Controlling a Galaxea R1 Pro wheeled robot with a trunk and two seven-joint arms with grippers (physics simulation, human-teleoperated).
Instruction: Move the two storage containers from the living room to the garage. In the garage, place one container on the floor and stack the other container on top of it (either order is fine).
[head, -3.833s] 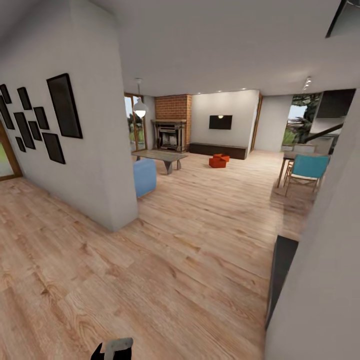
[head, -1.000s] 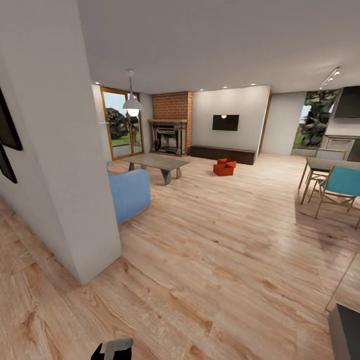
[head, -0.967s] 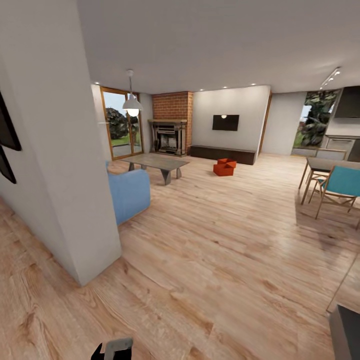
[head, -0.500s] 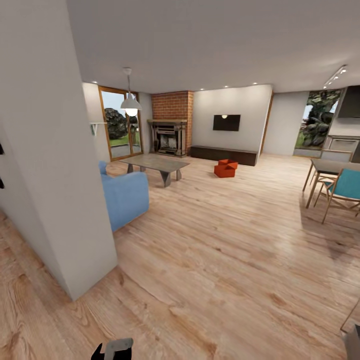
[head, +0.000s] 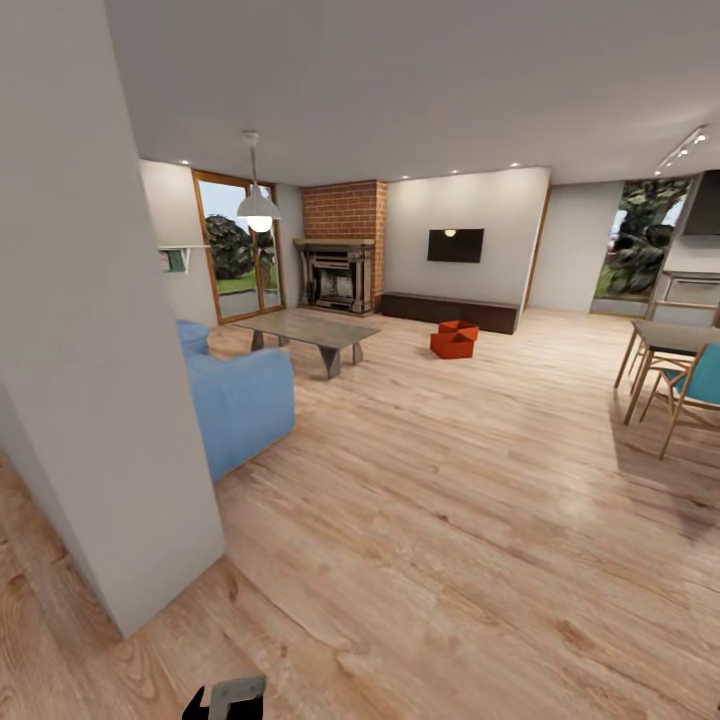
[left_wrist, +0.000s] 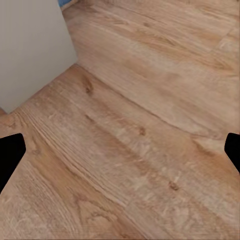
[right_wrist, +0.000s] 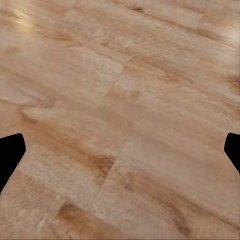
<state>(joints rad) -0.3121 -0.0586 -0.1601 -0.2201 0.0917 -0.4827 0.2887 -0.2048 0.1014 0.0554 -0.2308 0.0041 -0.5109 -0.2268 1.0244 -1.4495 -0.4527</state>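
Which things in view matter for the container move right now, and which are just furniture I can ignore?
Job items:
two storage containers, side by side on the wood floor before the dark low cabinet.

Just around:
blue sofa, coffee table, brick fireplace, wall TV, pendant lamp, dining table, teal chair.

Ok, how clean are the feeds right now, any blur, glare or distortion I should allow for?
Head view: wide-angle stretch, the near wall leaning; the two storage containers small but distinct; pendant lamp lit, soft shadow under the dining chairs. Left wrist view: plank floor soft and blurred. Right wrist view: equally soft, with a pale glare patch.
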